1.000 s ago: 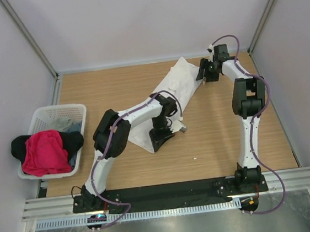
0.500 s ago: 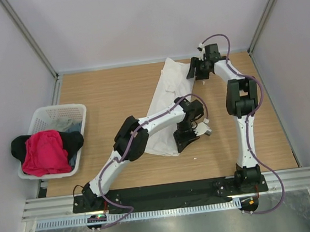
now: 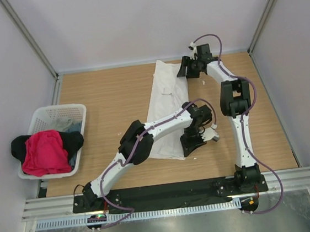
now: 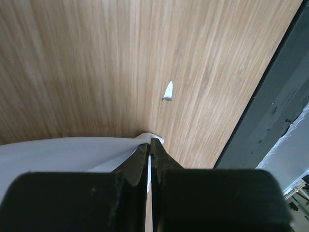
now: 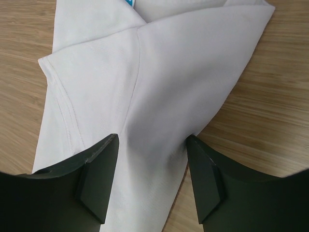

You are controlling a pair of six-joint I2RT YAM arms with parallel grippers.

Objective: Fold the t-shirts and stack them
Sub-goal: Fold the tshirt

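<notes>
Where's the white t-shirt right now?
Top view: the white cloth t-shirt lies right of centre on the wooden table, between the left gripper nearer and right gripper farther.

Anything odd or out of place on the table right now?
One small white scrap lies loose on the wood table, just beyond the corner of the white t-shirt pinched in the left gripper. Too small to identify.

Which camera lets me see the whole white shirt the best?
The top external view: the white t-shirt lies there stretched out, end to end. The left wrist view shows only a corner pinched in the left end effector. The right wrist view shows just a sleeve and some of the body.
</notes>
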